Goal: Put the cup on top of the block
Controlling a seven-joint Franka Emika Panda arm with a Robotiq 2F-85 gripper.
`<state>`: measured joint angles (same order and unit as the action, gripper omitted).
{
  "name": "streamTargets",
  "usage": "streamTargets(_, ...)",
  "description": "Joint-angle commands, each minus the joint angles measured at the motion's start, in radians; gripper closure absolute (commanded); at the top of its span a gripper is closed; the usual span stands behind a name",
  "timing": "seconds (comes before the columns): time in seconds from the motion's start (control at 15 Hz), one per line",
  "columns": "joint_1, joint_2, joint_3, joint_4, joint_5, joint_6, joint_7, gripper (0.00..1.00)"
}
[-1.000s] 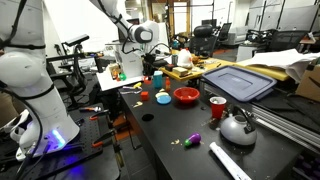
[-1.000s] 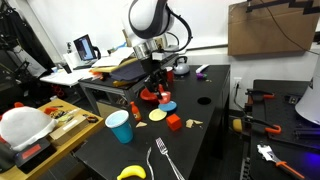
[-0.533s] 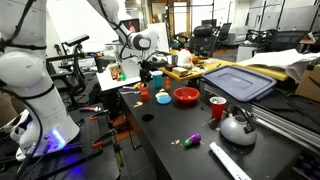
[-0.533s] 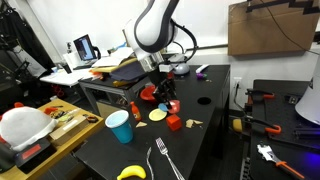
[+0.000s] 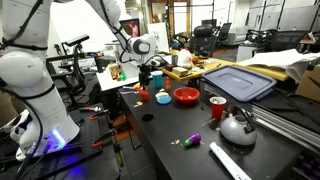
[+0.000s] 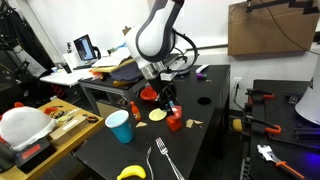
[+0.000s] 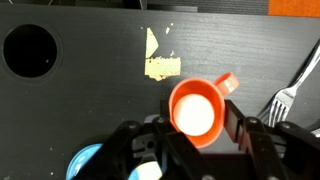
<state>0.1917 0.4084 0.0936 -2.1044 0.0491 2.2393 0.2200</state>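
Note:
My gripper [image 7: 188, 128] is shut on the small orange-red cup [image 7: 195, 108], whose pale inside faces the wrist camera. A bit of the small red block shows just past the cup's rim. In an exterior view the gripper [image 6: 168, 104] hangs just above and slightly behind the red block [image 6: 175, 122] on the black table. In an exterior view the gripper [image 5: 146, 82] is over the block [image 5: 142, 97], and the cup can be made out there.
A light blue cup [image 6: 120, 126], a yellow disc [image 6: 158, 115], a fork [image 6: 165, 160] and a banana [image 6: 130, 172] lie near the block. A red bowl [image 5: 186, 96], a red mug [image 5: 217, 106] and a kettle [image 5: 237, 127] stand further along the table [image 5: 170, 150].
The gripper has moved with the cup away from the red bowl, towards the red block, and come lower over it.

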Motion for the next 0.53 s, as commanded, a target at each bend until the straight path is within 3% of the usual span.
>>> streamTargets(0.0, 0.018, -0.006, -0.013, 0.004, -0.041, 0.025, 0.053, 0.71)
streamTargets(0.47, 0.007, -0.007, -0.008, 0.003, -0.039, 0.055, 0.052, 0.71)
